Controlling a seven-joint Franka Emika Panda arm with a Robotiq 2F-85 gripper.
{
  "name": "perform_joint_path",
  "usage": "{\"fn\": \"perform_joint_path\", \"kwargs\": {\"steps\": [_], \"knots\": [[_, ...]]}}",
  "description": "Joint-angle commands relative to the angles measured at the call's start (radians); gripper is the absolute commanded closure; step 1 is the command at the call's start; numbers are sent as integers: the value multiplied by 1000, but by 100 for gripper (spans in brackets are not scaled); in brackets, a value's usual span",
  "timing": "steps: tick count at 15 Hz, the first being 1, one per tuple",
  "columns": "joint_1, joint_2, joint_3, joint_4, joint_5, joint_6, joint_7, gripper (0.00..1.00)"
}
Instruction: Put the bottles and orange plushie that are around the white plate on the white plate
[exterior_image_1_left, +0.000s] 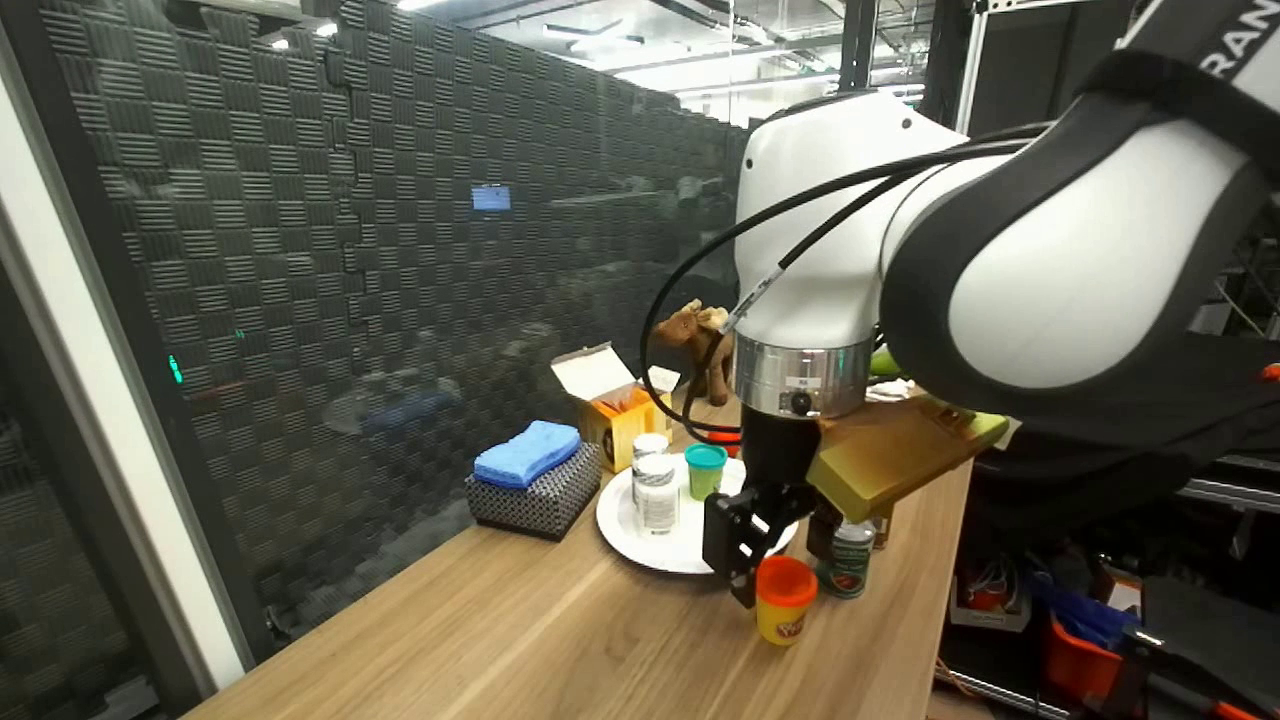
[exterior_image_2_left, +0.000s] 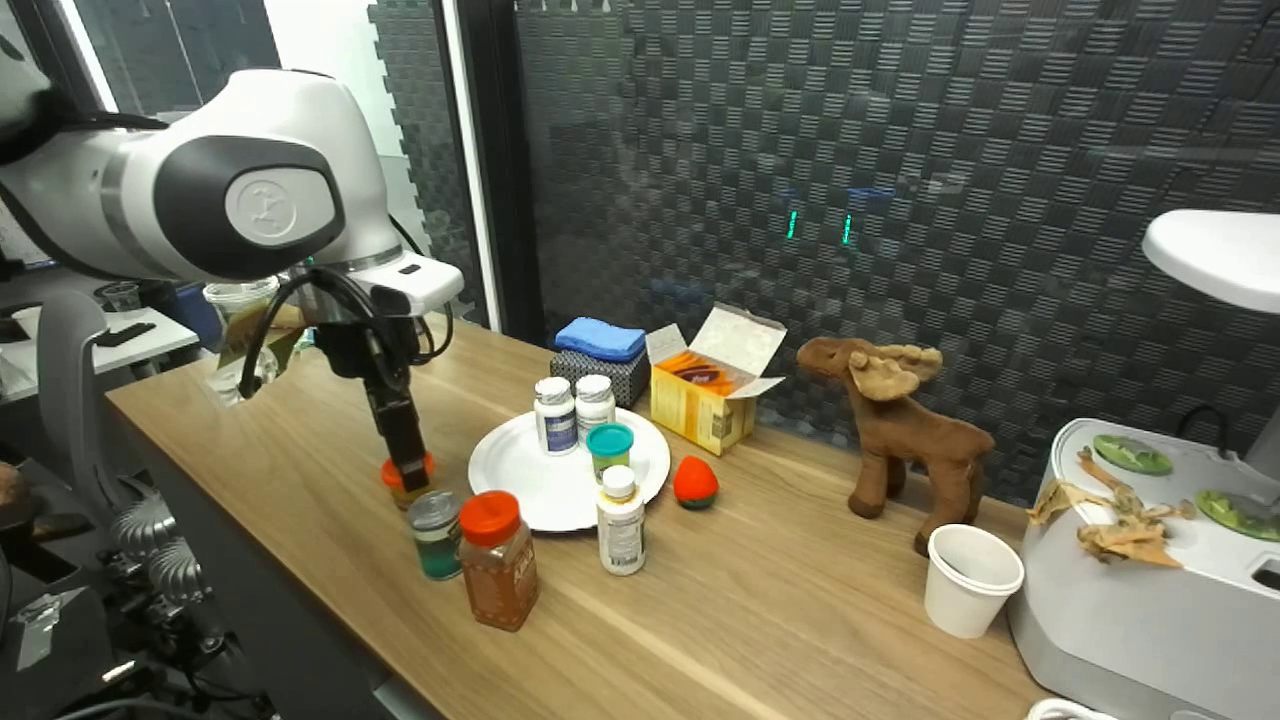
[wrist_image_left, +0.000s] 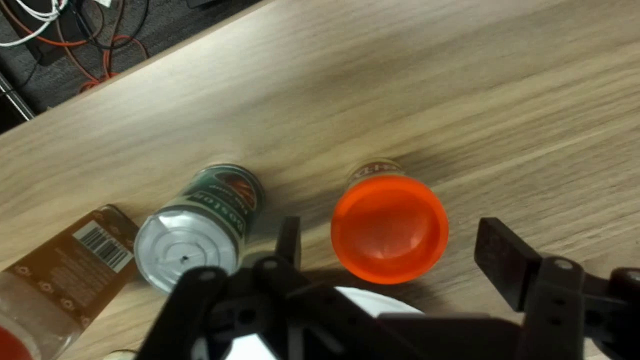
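I see the tool (wrist_image_left: 392, 245) spread wide in the wrist view, the orange-lidded tub (wrist_image_left: 390, 229) standing between its fingers (wrist_image_left: 505, 262) with a gap on either side. In an exterior view, the white plate (exterior_image_2_left: 510, 490) lies right of the tub, the orange plushie (exterior_image_2_left: 695, 482) just past the plate's right rim.

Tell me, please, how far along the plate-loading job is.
Still under way: two white bottles and a teal-lidded tub stand on the white plate.
In hand: nothing gripped; the open gripper straddles the orange-lidded tub, gaps showing both sides.
Left: that tub, green can, red-capped jar, another white bottle and the orange plushie, all on the table around the plate.
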Motion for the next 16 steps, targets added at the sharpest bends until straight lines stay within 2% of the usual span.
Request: {"fn": "perform_joint_path", "kwargs": {"steps": [1, 5, 10, 16], "knots": [[-5, 21, 5, 34, 42, -27, -43, 42], [2, 8, -1, 20, 28, -37, -18, 71], [12, -44, 3, 16, 6, -28, 9, 71], [-4, -55, 1, 87, -65, -46, 50, 71]]}}
